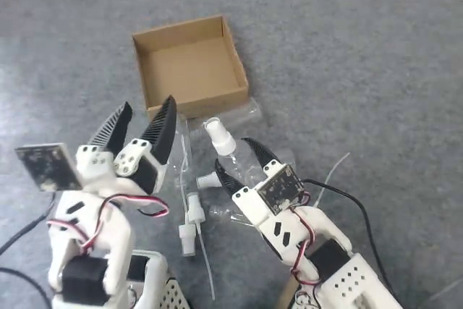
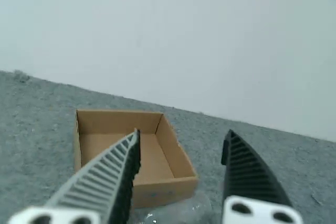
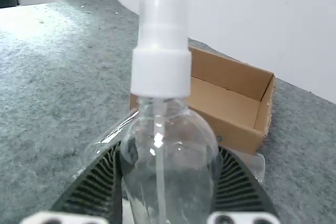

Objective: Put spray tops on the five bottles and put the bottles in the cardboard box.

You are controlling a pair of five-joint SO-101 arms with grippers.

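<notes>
A clear bottle [image 3: 168, 166] with a white spray top [image 3: 160, 69] seated on its neck sits between the two dark ribbed fingers of the right hand [image 3: 169, 153], which pinches its body from both sides. Seen from above, the bottle is tilted, its top end towards the cardboard box [image 1: 192, 66] and just short of the box's near corner, not touching it. The box stands open side up on the grey bench [image 1: 376, 70], beyond both hands. Loose spray tops [image 1: 194, 211] with thin tubes lie on the bench between the two arms, near the held bottle. Something clear [image 2: 168, 213] lies against the box's near wall; I cannot tell whether it is a bottle. The left hand [image 1: 149, 104] is raised off the bench with its fingers spread and nothing between them, pointing at the box.
</notes>
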